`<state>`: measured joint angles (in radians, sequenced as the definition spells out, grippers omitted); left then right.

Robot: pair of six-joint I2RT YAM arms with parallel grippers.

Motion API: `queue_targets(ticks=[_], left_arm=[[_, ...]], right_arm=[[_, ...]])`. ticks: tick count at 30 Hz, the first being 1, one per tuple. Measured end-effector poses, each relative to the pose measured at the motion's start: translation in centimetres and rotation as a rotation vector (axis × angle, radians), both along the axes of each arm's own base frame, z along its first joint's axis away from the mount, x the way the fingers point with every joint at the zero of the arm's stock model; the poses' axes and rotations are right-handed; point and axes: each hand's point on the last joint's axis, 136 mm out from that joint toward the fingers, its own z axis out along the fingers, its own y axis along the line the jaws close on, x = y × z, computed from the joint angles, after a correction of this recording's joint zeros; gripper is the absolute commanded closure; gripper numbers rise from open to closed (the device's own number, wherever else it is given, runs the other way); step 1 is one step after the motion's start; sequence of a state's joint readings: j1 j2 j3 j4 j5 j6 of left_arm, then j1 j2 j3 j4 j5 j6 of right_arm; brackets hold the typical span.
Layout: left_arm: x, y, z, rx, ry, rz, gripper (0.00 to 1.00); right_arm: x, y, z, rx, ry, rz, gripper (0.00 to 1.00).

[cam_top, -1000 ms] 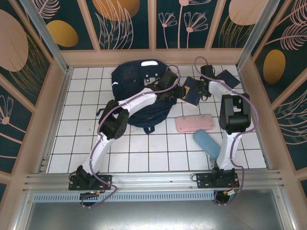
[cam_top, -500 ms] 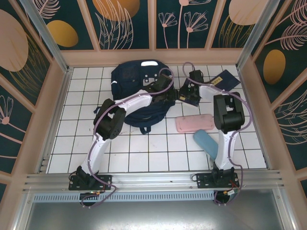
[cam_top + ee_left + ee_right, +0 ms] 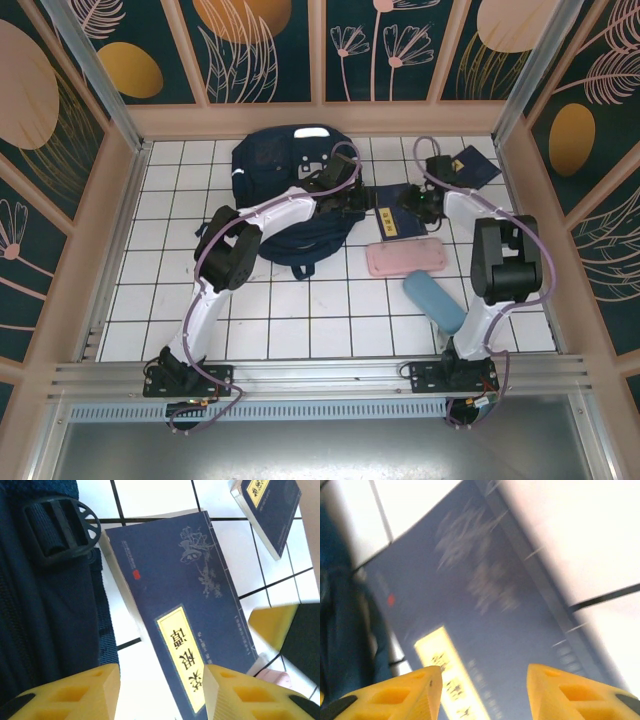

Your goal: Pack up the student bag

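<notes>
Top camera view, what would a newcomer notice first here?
The big navy student bag lies at the back of the white tiled table, with the left arm stretched across it. Close beside it a navy booklet with a yellow label lies flat, and a pink case sits nearer the arm bases.

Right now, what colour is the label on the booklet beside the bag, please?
Yellow label on a navy booklet; clearest in the left wrist view.
</notes>
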<state>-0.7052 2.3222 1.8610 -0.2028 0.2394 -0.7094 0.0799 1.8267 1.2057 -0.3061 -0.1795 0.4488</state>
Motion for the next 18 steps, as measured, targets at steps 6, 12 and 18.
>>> queue_targets(ticks=[6,12,18], left_arm=[[-1.1,-1.9,1.1,-0.062,0.05,0.018,0.46],[-2.0,-3.4,-0.5,-0.082,0.119,0.029,0.46],[-2.2,-3.6,-3.7,-0.059,0.186,0.042,0.49]], right_arm=[[2.0,-3.4,-1.8,-0.061,0.03,-0.058,0.46],[1.2,-3.3,-4.3,-0.078,0.108,-0.031,0.48],[1.2,-2.9,-4.2,-0.069,0.105,-0.003,0.53]])
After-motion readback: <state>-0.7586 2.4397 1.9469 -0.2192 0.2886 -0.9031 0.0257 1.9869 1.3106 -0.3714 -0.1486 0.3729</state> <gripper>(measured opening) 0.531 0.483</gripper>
